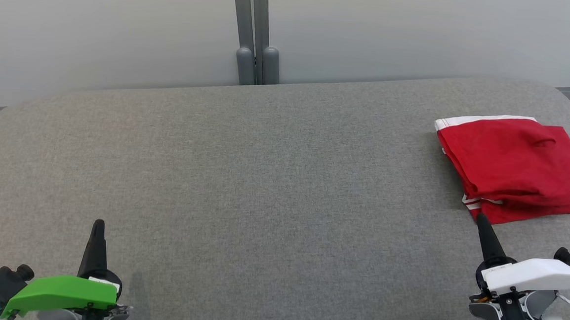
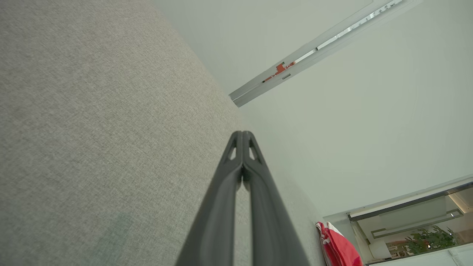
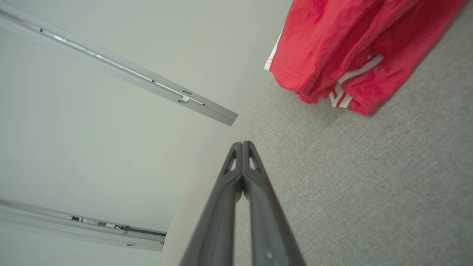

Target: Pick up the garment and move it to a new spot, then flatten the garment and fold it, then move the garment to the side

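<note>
The garment (image 1: 514,166) is red with white trim and lies folded at the far right of the grey padded table (image 1: 263,188). It also appears as the red garment (image 3: 343,51) at the upper right of the right wrist view and as a small red garment (image 2: 338,247) low in the left wrist view. My right gripper (image 1: 481,219) is shut and empty, its tip just short of the garment's near edge. At the lower left my left gripper (image 1: 98,224) is shut and empty, far from the garment. Both pairs of fingers (image 2: 242,136) (image 3: 242,146) are pressed together.
A pale wall with a grey double post (image 1: 255,34) stands behind the table's far edge. The table's rounded right corner lies just beyond the garment. A window with a green plant (image 2: 430,238) appears in the left wrist view.
</note>
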Available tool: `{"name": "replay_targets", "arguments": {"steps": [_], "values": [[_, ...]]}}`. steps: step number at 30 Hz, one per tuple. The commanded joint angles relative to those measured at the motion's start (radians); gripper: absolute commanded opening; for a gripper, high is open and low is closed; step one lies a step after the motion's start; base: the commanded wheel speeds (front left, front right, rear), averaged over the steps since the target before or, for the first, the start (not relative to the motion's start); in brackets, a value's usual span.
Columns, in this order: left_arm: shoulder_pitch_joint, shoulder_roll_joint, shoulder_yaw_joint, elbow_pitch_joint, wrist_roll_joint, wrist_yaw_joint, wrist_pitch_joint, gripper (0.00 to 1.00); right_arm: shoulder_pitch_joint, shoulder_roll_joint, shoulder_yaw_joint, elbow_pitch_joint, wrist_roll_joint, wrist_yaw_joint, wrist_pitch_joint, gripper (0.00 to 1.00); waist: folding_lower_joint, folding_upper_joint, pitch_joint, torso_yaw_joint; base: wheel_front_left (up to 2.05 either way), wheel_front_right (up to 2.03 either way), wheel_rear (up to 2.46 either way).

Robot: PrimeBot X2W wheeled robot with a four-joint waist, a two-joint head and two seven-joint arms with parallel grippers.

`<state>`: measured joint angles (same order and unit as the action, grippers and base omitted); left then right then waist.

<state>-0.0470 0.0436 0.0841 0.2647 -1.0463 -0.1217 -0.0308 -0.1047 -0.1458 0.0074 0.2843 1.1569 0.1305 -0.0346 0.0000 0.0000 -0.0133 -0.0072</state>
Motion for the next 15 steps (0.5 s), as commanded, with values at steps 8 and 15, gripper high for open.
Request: {"name": "replay_targets", "arguments": {"steps": [8,15], "values": [[-0.034,0.008,0.009,-0.015,-0.1,0.003,0.026,0.0,-0.02,0.013,-0.026,-0.017,0.082,0.001,0.028,0.0,0.0,0.0,0.002,0.001,0.0,0.0,0.0],[-0.041,0.008,0.012,-0.018,-0.17,0.004,0.043,0.0,-0.02,0.024,-0.041,-0.02,0.137,0.001,0.046,0.0,0.0,0.0,0.003,0.002,0.0,0.0,0.0]]}}
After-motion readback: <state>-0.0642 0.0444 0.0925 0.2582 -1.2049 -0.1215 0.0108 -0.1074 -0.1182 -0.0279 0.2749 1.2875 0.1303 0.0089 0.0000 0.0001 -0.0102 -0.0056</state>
